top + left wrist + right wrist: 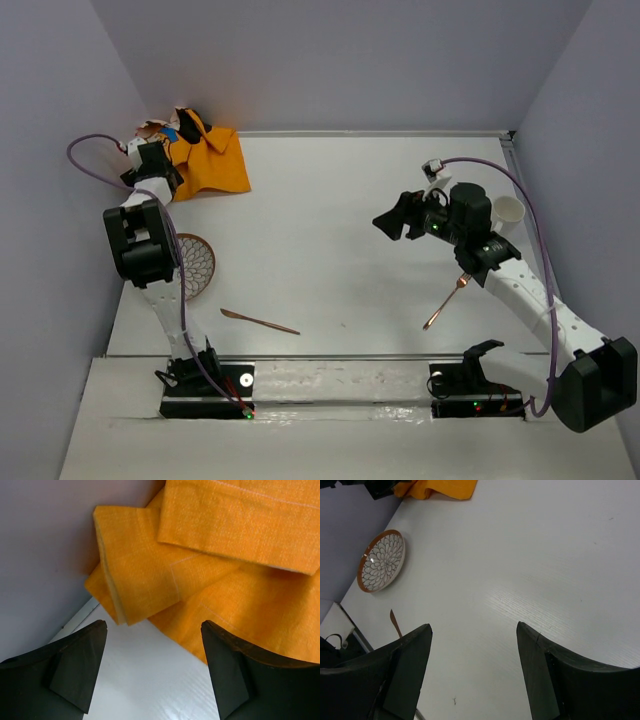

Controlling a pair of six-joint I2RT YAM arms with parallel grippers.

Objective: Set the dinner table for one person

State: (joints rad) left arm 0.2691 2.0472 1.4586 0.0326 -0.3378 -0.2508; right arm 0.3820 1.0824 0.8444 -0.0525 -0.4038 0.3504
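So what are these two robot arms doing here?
They are setting a place for one on the large white tabletop. The left gripper hangs open over the crumpled orange cloth mat in the far left corner, not gripping it. The right gripper is open and empty over bare table. A round flower-patterned plate with a brown rim, a copper-coloured knife, another copper utensil and a white cup sit scattered, not yet arranged.

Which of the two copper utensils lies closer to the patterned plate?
The knife, lying a short way from the plate on the left side. The second utensil lies far off, beside the right arm.
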